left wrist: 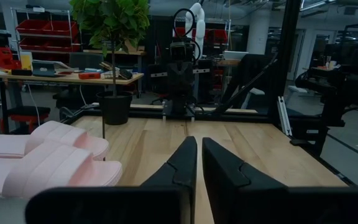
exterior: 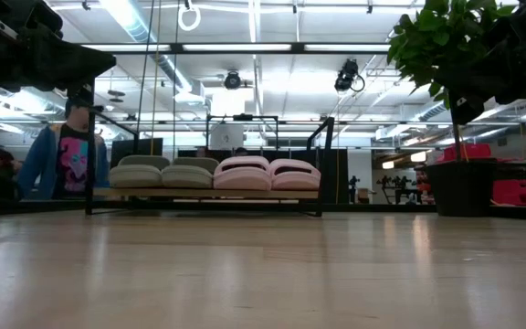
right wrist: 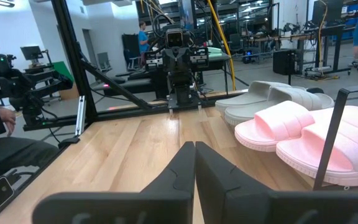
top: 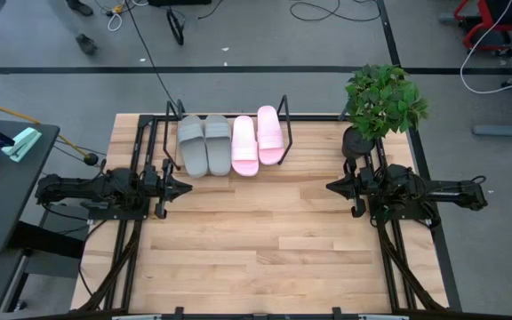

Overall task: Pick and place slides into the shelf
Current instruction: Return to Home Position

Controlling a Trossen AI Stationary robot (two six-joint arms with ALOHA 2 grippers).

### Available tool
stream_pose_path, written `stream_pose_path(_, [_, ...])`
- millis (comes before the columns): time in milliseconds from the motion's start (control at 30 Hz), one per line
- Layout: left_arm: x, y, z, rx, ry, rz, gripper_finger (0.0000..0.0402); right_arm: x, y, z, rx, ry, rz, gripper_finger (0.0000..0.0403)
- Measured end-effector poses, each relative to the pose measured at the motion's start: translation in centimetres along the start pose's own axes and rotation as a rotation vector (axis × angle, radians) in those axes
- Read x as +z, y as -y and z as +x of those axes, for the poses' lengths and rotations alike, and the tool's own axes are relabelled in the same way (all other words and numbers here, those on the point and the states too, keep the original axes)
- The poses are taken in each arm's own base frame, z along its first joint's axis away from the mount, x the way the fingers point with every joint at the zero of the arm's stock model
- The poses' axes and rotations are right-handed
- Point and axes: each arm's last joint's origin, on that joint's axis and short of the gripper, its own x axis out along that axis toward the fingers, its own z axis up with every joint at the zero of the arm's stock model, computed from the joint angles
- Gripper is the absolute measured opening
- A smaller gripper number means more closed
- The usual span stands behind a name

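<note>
All four slides lie side by side on the black wire shelf [top: 284, 108] at the table's far edge. The grey pair [top: 204, 144] sits on the left part, the pale pink pair [top: 258, 140] on the right part, soles down on the shelf's wooden board. The low view shows the grey pair [exterior: 164, 172] and the pink pair [exterior: 268, 174] between the shelf's upright ends. My left gripper [top: 186, 186] waits shut at the table's left side, just near of the grey slides. My right gripper [top: 331, 187] waits shut at the right side. Both touch nothing.
A potted plant [top: 379, 105] stands at the table's far right corner, close behind my right arm. A dark side table [top: 7, 178] stands left of the wooden table. A person [exterior: 62, 151] stands in the room beyond the far edge.
</note>
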Motion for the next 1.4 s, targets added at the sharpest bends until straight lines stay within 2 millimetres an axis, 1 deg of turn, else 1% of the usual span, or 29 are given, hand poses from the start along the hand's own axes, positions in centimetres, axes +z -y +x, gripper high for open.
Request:
stream_pose_path(200, [-0.01, 0.0, 0.0, 0.0, 0.0, 0.0, 0.0025, 0.0, 0.0, 0.0, 0.0, 0.0, 0.0, 0.0018])
stream_pose_path(633, [-0.01, 0.0, 0.0, 0.0, 0.0, 0.0, 0.0041, 0.0, 0.0, 0.0, 0.0, 0.0, 0.0, 0.0018])
stream_pose_path(1000, [-0.01, 0.0, 0.0, 0.0, -0.001, 0.0, 0.0027, 0.0, 0.0, 0.0, 0.0, 0.0, 0.0, 0.0018])
stream_pose_path(1400, [0.0, 0.0, 0.0, 0.0, 0.0, 0.0, 0.0039, 0.0, 0.0, 0.0, 0.0, 0.0, 0.0, 0.0018])
